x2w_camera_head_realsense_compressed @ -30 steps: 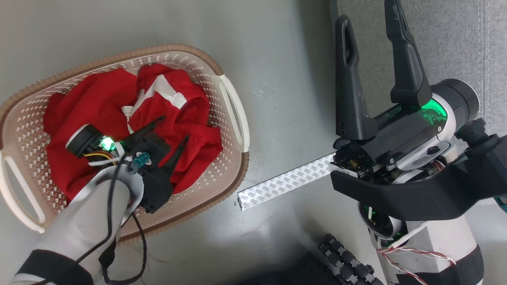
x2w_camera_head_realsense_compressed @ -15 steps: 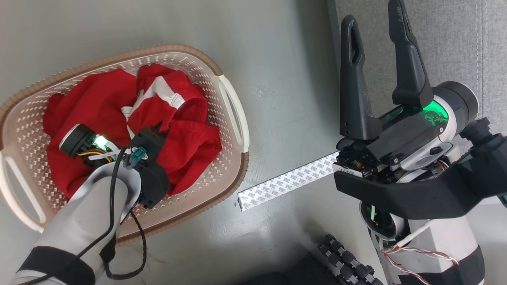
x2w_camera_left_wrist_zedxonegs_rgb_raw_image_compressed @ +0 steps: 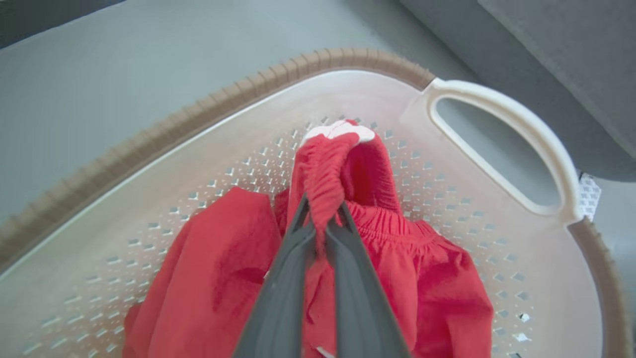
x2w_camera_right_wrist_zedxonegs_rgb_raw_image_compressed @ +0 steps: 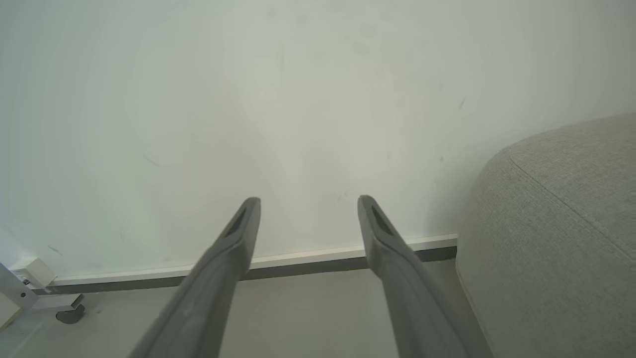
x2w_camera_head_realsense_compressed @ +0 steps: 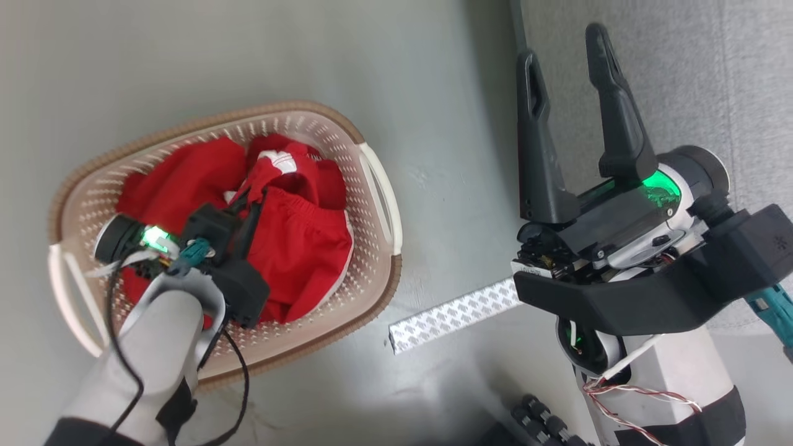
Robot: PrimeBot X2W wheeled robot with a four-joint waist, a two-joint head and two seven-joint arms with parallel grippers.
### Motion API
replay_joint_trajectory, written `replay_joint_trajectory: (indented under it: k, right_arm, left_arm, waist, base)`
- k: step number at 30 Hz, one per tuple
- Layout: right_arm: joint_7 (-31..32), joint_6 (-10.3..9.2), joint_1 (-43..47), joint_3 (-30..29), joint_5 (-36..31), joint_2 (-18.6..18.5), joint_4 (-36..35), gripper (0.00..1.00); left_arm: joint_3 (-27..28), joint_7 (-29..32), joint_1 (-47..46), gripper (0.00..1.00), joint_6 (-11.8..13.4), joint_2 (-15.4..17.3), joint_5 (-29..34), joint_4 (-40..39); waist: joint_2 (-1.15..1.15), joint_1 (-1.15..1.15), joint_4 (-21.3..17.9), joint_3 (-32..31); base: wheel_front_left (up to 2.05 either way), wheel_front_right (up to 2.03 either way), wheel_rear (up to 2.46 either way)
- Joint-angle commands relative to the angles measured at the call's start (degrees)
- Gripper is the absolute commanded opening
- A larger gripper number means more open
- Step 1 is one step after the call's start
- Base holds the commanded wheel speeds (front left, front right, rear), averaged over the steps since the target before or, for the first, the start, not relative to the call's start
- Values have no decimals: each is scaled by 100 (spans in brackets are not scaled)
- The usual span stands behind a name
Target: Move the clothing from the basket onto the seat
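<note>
Left gripper, left of centre in the head view, is clenched on a gathered fold of the red clothing, the rest of which lies in the basket; the grey seat lies at far upper right, beyond the basket's right side; right gripper stands spread and empty, nearer the seat.

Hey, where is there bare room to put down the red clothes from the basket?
The seat, beyond the open right tool, is bare. The floor between basket and seat is free apart from a patterned strip. The basket is crowded: clothing heaped inside, left tool shut on a fold.
</note>
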Motion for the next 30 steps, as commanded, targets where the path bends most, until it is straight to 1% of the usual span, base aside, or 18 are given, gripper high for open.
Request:
replay_joint_trajectory:
  k: [1, 6, 8, 9, 15, 19, 23, 29, 30]
  right_arm:
    - [-8, 4, 104, -37, -81, 4, 39, 100]
    - [-7, 4, 285, -30, -244, 2, 217, 100]
    - [-8, 4, 412, -4, -332, 2, 340, 100]
    - [-8, 4, 412, -4, -332, 2, 340, 100]
    - [-8, 4, 748, -78, -354, -60, 530, 100]
    - [-8, 4, 941, -52, -311, -178, 664, 100]
    - [-8, 4, 1239, 68, -174, -240, 1072, 100]
    - [-8, 4, 1518, 376, 106, -343, 1446, 100]
    - [-7, 4, 1586, 436, 135, -376, 1501, 100]
  left_arm:
    - [158, -17, 236, 0, 15, -5, -119, -164]
    - [536, -17, 673, 0, -8, -121, -228, -700]
    - [706, -17, 945, 0, -45, -193, -199, -982]
    - [706, -17, 945, 0, -45, -193, -199, -982]
    - [1132, -18, 1487, 0, -99, -398, -236, -1551]
    - [1391, -18, 1794, 0, -208, -511, -238, -1836]
    - [1698, -17, 2141, 0, -388, -590, -157, -2317]
    - [1922, -18, 2388, 0, -554, -599, -98, -2756]
    - [1949, -18, 2435, 0, -551, -602, -86, -2821]
  waist:
    - [0, 0, 183, -376]
    - [0, 0, 388, -872]
    - [0, 0, 496, -1218]
    - [0, 0, 496, -1218]
    - [0, 0, 738, -1951]
    - [0, 0, 898, -2381]
    - [0, 0, 1081, -2937]
    - [0, 0, 1119, -3463]
    - [0, 0, 1114, -3557]
  base:
    - [0, 0, 0]
    - [0, 0, 0]
    - [0, 0, 0]
    - [0, 0, 0]
    - [0, 0, 0]
    - [0, 0, 0]
    - [0, 0, 0]
    - [0, 0, 0]
    - [0, 0, 0]
